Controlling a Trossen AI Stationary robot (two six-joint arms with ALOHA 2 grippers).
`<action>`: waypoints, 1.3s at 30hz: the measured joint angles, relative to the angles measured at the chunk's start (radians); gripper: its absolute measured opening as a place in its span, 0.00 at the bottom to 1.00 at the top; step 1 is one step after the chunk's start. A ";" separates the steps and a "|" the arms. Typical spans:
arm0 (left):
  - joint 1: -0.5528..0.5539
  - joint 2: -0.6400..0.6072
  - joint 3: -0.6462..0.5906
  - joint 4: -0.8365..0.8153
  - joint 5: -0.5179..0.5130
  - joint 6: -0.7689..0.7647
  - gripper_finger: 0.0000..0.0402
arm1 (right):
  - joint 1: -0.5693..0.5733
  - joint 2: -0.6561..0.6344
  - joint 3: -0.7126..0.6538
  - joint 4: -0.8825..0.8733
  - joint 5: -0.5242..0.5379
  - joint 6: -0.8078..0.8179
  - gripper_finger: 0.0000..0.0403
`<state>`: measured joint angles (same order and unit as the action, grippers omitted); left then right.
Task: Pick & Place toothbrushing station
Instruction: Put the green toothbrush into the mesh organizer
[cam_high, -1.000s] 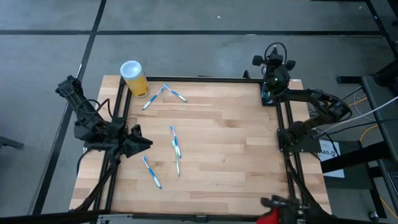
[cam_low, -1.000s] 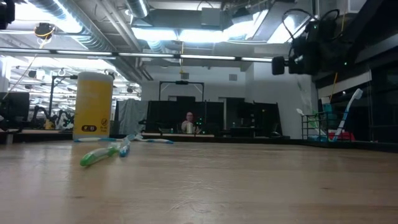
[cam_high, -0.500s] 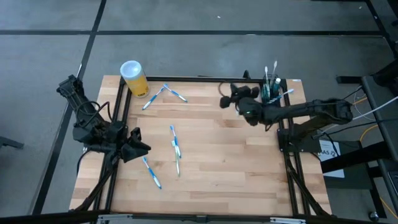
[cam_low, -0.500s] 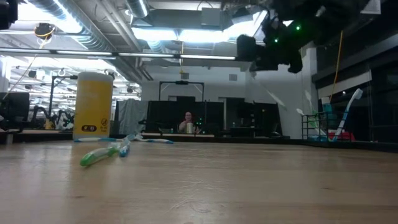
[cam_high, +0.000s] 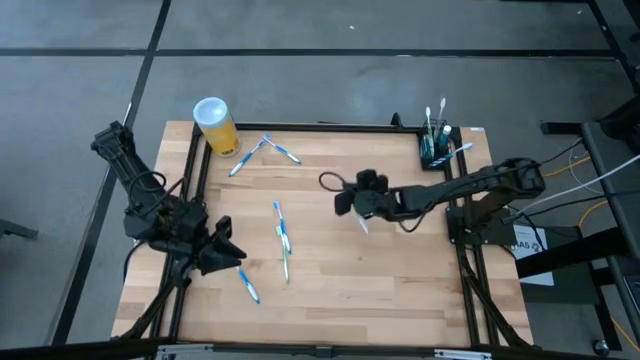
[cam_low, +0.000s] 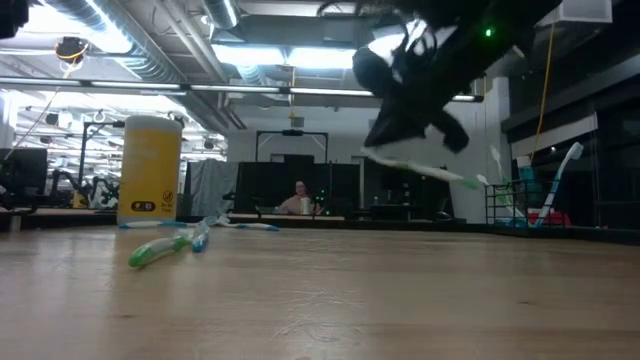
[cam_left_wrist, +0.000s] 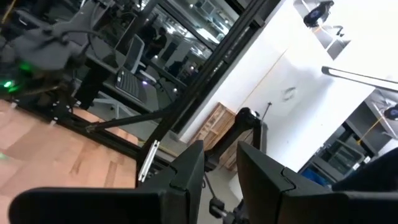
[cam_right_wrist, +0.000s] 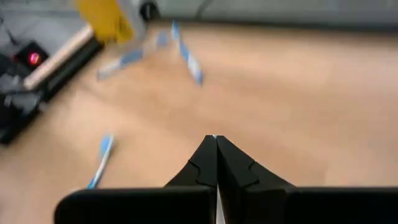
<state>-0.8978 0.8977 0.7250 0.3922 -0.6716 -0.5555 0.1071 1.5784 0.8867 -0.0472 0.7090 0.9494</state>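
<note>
Right gripper (cam_high: 352, 203) pinches a toothbrush (cam_low: 425, 171) mid-table; left gripper (cam_high: 228, 252), fingers narrowly parted, waits. We judge the thin handle could slip.

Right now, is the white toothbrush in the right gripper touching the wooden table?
Apart. Low view: the toothbrush, in the right gripper, hangs above the table.

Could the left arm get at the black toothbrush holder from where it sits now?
Probably not. The toothbrush holder stands at the table's far right corner, while the left hand sits at the left edge, and the right hand, holding a toothbrush, stretches across between them.
</note>
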 joint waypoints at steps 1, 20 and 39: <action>0.000 0.004 0.000 0.000 0.003 -0.002 0.23 | 0.000 0.018 0.000 0.002 -0.040 0.036 0.00; -0.005 0.008 0.000 0.008 0.029 0.070 0.23 | 0.097 0.061 0.000 -0.016 -0.491 0.144 0.26; -0.005 0.008 0.000 0.035 0.039 0.071 0.23 | -0.062 0.359 0.281 -0.160 -0.516 -0.260 0.15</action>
<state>-0.9023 0.9054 0.7250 0.4275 -0.6331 -0.4843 0.0449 1.9379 1.1676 -0.2073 0.1928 0.6897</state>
